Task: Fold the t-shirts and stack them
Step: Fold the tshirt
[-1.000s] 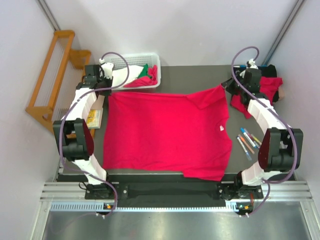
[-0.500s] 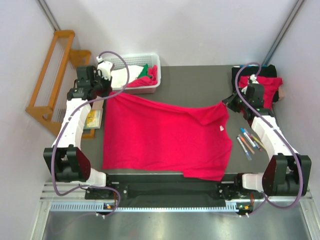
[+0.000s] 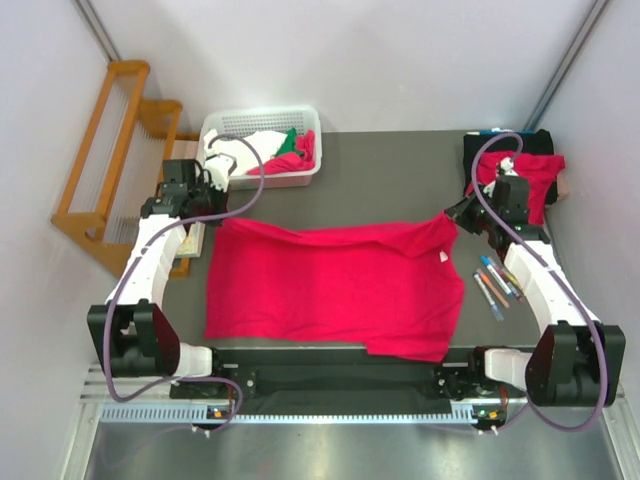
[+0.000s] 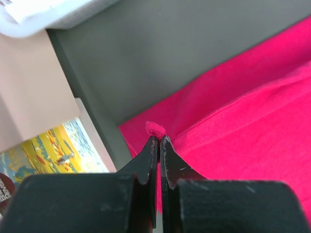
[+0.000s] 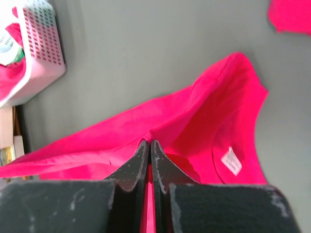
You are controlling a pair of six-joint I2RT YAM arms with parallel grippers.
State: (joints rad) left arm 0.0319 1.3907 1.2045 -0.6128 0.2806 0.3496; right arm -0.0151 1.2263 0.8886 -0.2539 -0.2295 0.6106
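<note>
On the table: the spread t-shirt covers the middle, its far edge lifted and rumpled, with a white neck tag toward 3 o'clock.
Left gripper: fingers clenched on the spread t-shirt's 10 o'clock corner; only a small nub of cloth shows past the tips.
Right gripper: fingers clamped on the far edge near 2 o'clock; the pinched fold is hidden between them.
Second t-shirt: at 2 o'clock, partly hidden behind the right arm.
Basket: at 11 o'clock; red cloth inside, half buried, kind unclear.
Booklet: at 9 o'clock, cut off by the frame.
</note>
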